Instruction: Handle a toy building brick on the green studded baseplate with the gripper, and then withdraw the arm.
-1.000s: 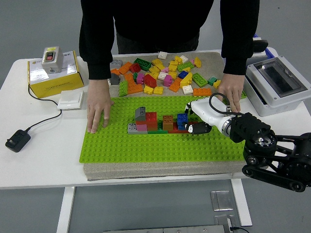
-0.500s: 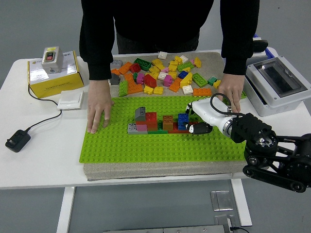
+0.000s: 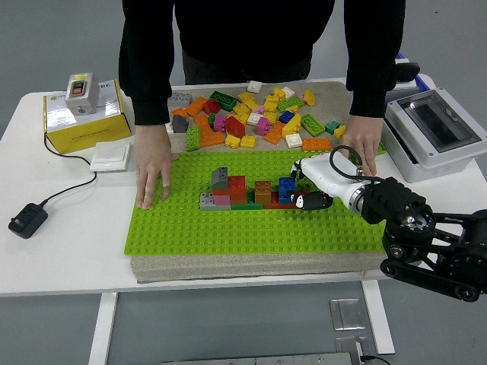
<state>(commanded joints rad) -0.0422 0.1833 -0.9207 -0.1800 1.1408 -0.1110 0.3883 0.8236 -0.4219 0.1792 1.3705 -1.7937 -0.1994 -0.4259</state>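
We see the right hand [image 3: 304, 190] of the robot reaching in from the right side over the green baseplate [image 3: 251, 224]. Its white fingers [image 3: 319, 176] are curled, with the dark fingertips pressed against the right end of the small row of bricks [image 3: 247, 192] that stands in the middle of the baseplate. The fingers close around a blue brick [image 3: 285, 188] at this end, so the hand is grasping it, though the exact contact of each finger is too small for us to tell. The blue brick sits on a red brick, with a small gap to a brown brick [image 3: 262, 192] on its left. Further left in the same row there are red bricks [image 3: 234, 187], a grey brick [image 3: 220, 178] on top, and a pink brick [image 3: 222, 201] at the near side.

The left arm of the robot does not show.

A person in black sleeves stands at the far side of the table [image 3: 68, 251]. One hand of the person [image 3: 154, 169] lies flat on the left part of the baseplate, and the other hand [image 3: 364, 146] rests on its far right edge, just beside the robot's wrist.

A heap of loose bricks [image 3: 251, 118] in many colours lies beyond the baseplate. A yellow box [image 3: 80, 120] is at the far left, and a grey case [image 3: 434, 133] at the far right.
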